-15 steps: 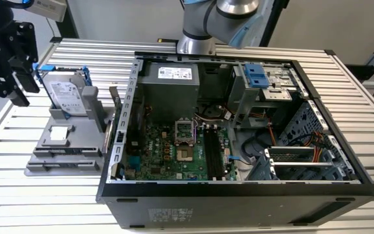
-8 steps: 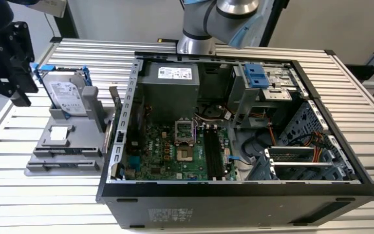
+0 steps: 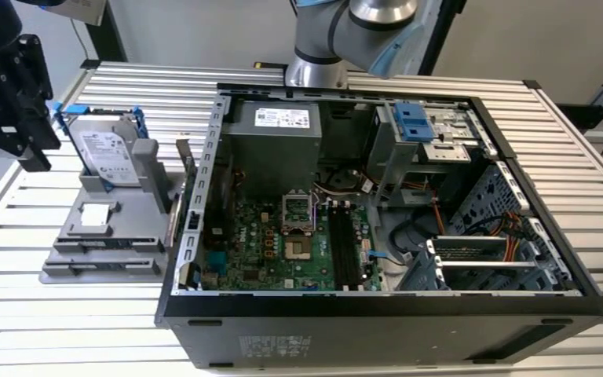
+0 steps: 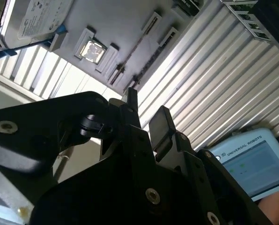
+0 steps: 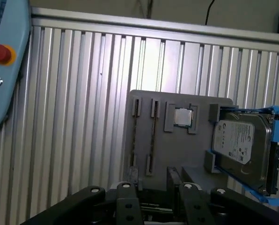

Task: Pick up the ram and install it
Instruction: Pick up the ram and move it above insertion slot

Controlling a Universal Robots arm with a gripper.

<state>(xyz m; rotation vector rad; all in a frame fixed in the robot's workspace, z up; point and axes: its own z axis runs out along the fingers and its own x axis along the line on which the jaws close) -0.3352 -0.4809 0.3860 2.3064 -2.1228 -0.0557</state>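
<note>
My black 2-finger gripper (image 5: 152, 180) hangs released and empty above the grey plastic parts holder (image 5: 186, 150). The thin dark ram stick (image 5: 153, 136) stands there on edge, presumably slotted for easy pinching.

The ram (image 5: 153, 137), a thin dark stick, stands on edge in a slot of the grey holder (image 5: 177, 150).

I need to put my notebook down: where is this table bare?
Bare ribbed aluminium table lies on the camera side of the grey parts holder, at the exterior view's left of the black computer case; another strip flanks the case on that view's right. Crowded: the holder, bearing a silver hard drive, and the case's inside.
</note>
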